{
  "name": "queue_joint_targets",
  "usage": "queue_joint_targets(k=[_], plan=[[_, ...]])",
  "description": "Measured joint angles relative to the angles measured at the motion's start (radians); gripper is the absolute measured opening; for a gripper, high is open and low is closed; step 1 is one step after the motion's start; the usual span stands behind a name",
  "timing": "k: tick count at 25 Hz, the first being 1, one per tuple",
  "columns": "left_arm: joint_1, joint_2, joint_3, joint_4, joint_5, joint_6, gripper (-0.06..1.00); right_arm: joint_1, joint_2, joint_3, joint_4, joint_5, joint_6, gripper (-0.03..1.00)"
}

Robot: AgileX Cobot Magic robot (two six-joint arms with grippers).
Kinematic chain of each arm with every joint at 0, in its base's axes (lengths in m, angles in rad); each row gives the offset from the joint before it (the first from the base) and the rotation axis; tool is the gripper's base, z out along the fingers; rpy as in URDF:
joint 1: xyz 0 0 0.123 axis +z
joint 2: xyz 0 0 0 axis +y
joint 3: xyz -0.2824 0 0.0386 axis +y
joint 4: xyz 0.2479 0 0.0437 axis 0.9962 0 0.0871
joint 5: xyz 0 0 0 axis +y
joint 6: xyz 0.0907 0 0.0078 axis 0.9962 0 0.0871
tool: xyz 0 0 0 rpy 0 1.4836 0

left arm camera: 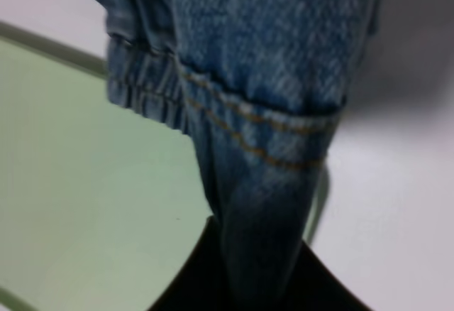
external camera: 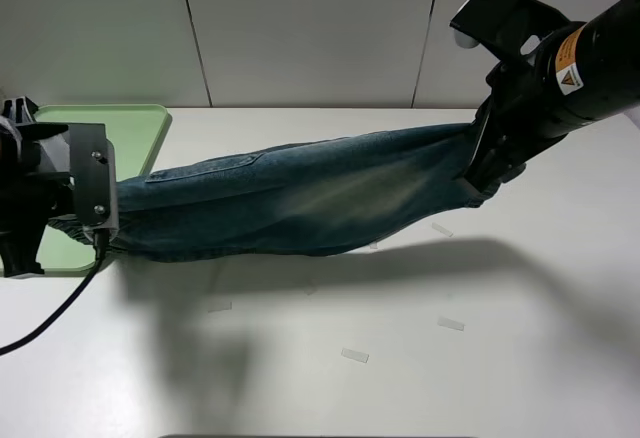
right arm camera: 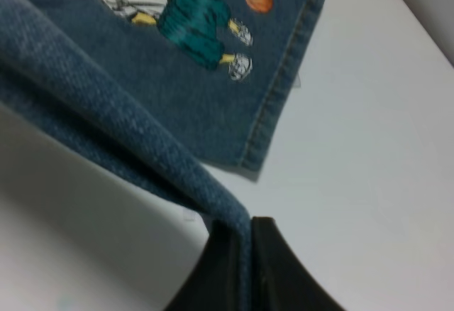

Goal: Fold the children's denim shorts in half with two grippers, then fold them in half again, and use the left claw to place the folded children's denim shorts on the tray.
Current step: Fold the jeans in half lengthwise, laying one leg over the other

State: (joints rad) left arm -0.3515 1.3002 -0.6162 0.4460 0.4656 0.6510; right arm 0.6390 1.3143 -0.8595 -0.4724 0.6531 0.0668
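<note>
The children's denim shorts (external camera: pixel 300 198) hang stretched in the air between my two grippers, lifted above the white table. My left gripper (external camera: pixel 95 226) is shut on the left end; in the left wrist view the black claws pinch the denim (left arm camera: pixel 262 254) by the gathered waistband (left arm camera: pixel 142 87), above the tray (left arm camera: pixel 78 197). My right gripper (external camera: pixel 480 173) is shut on the right end; in the right wrist view the fingers (right arm camera: pixel 273 268) clamp a denim fold (right arm camera: pixel 237 233), and the cartoon print (right arm camera: pixel 184 13) shows on the hanging leg. The pale green tray (external camera: pixel 125 128) lies at the far left, partly behind the left arm.
Several small pale tape marks (external camera: pixel 354 355) lie on the white table under and in front of the shorts. A grey panelled wall (external camera: pixel 300 28) stands behind the table. A black cable (external camera: pixel 50 318) trails from the left arm.
</note>
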Motion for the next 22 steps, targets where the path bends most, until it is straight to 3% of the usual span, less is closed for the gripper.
queue_joint_targets(k=[8, 22], plan=[[-0.002, 0.121, 0.000, 0.243, -0.054, -0.276, 0.09, 0.000, 0.053, -0.027, -0.009, -0.023, -0.001, -0.03], [-0.002, 0.233, -0.003, 0.505, -0.122, -0.499, 0.09, 0.000, 0.201, -0.134, -0.075, -0.022, -0.001, -0.03]])
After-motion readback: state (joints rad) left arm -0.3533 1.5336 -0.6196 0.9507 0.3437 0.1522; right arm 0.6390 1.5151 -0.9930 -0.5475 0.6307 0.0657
